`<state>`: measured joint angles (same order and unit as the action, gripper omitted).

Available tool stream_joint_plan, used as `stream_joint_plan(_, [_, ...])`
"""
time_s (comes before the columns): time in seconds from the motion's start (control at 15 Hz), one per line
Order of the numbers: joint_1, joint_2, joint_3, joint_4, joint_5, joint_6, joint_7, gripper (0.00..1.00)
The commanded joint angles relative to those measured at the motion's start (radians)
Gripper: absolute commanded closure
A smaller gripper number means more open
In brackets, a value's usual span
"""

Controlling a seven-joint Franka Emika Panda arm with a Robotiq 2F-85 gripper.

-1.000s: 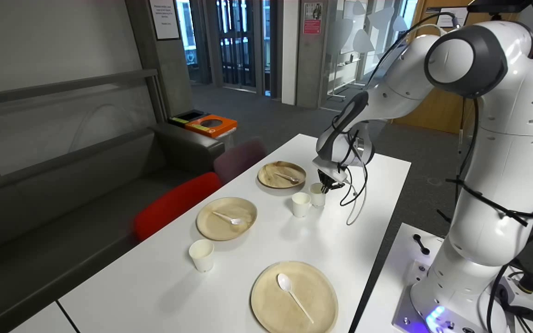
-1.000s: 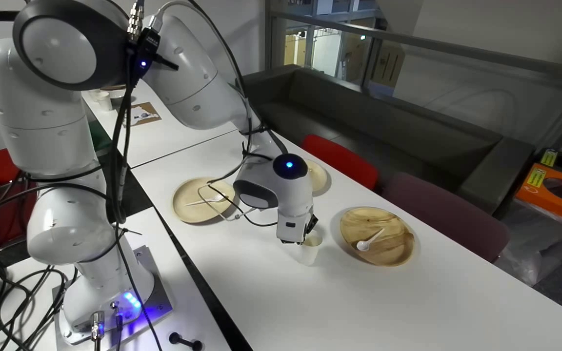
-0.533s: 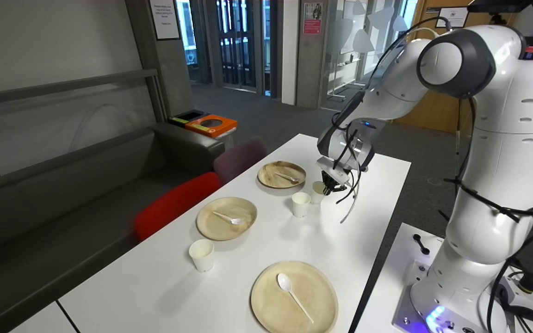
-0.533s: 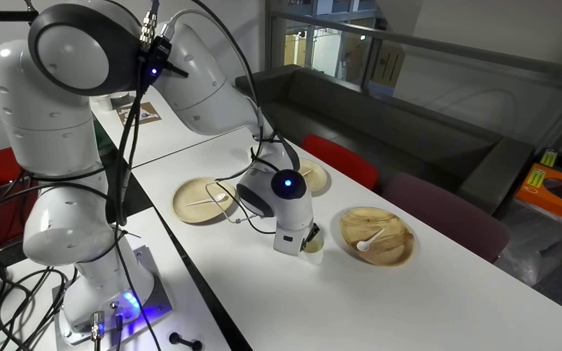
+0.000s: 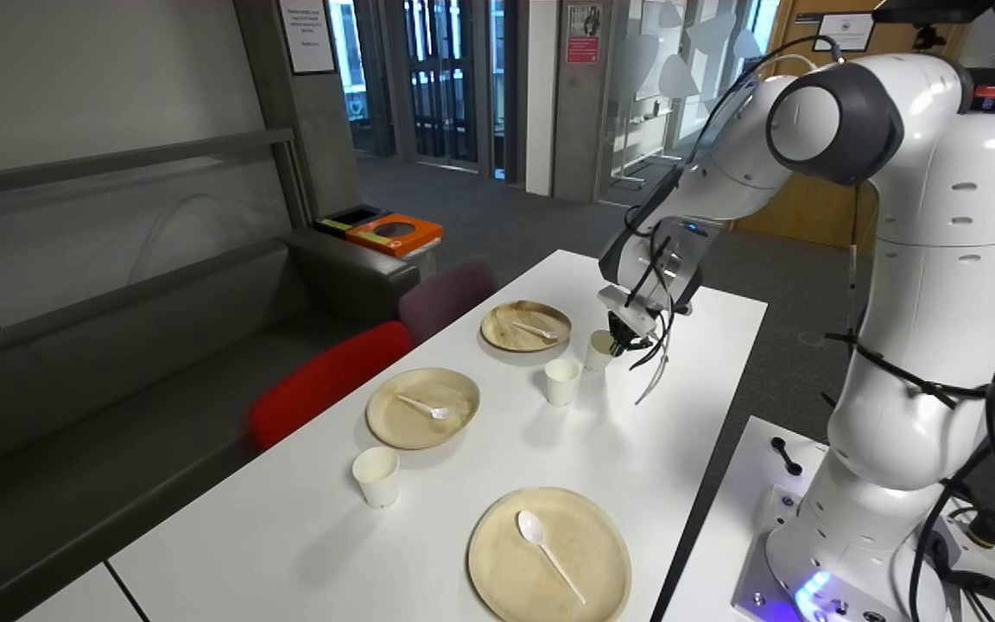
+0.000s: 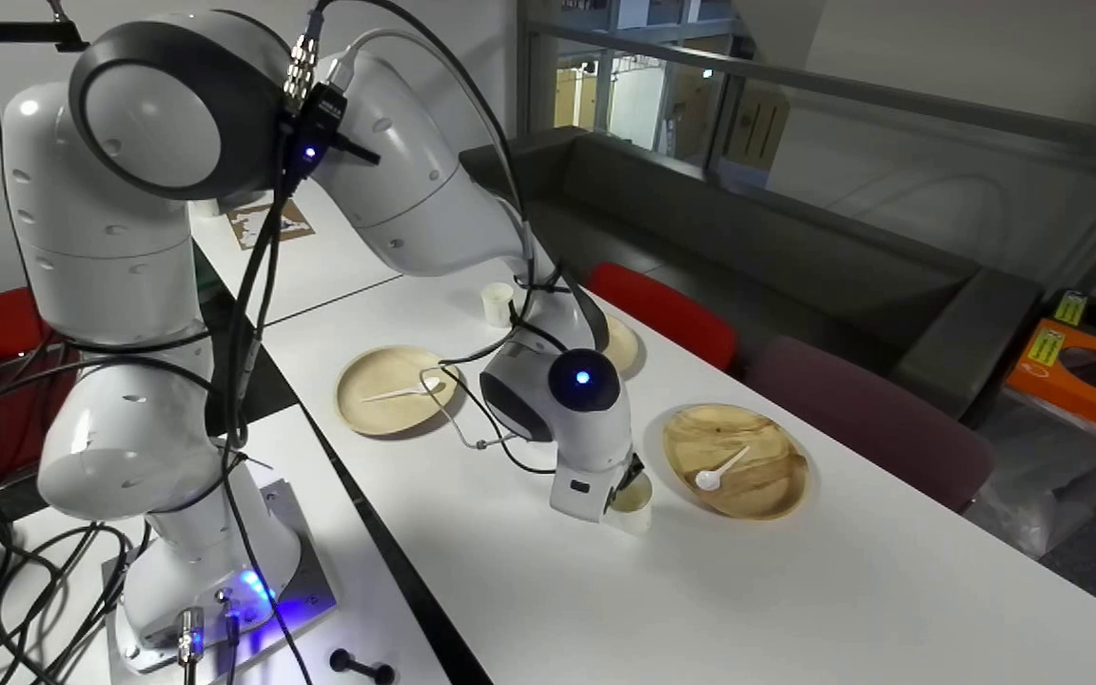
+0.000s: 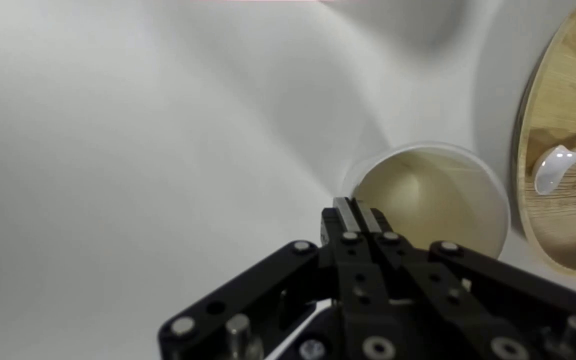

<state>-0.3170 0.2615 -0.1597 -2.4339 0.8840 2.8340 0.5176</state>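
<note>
White tabletop point(image 5: 636, 449) spreads beneath. Beside the grained plate point(image 7: 553, 220), a cup point(image 7: 433, 200) is pinched by the gripper point(image 7: 354, 200), narrow over its rim on the side away from the plate, likely because a thin wall suits that grip. Toward the plate, room is slim; away from it, wider. Past the plate runs the tabletop's edge.

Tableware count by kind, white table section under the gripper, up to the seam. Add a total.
Off-white tapered cups: 3
Round tan wooden plates: 3
Slim white plastic-looking spoons: 3
Total: 9
</note>
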Motion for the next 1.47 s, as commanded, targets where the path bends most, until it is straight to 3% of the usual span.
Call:
stream_joint_plan(0.0, [0.026, -0.052, -0.058, 0.001, -0.033, -0.065, -0.023, 0.99])
stream_joint_plan(0.33, [0.042, -0.056, -0.083, 0.015, -0.081, -0.1, -0.006, 0.99])
stream_joint_plan(0.4, [0.045, -0.055, -0.084, 0.017, -0.09, -0.108, -0.006, 0.76])
stream_joint_plan(0.47, [0.047, -0.054, -0.085, 0.018, -0.095, -0.114, -0.006, 0.72])
stream_joint_plan(1.07, [0.061, -0.099, -0.08, -0.012, -0.113, -0.133, -0.027, 0.06])
stream_joint_plan(1.13, [0.066, -0.11, -0.081, -0.02, -0.124, -0.13, -0.023, 0.01])
stream_joint_plan(1.4, [0.091, -0.155, -0.072, -0.047, -0.18, -0.135, -0.02, 0.0])
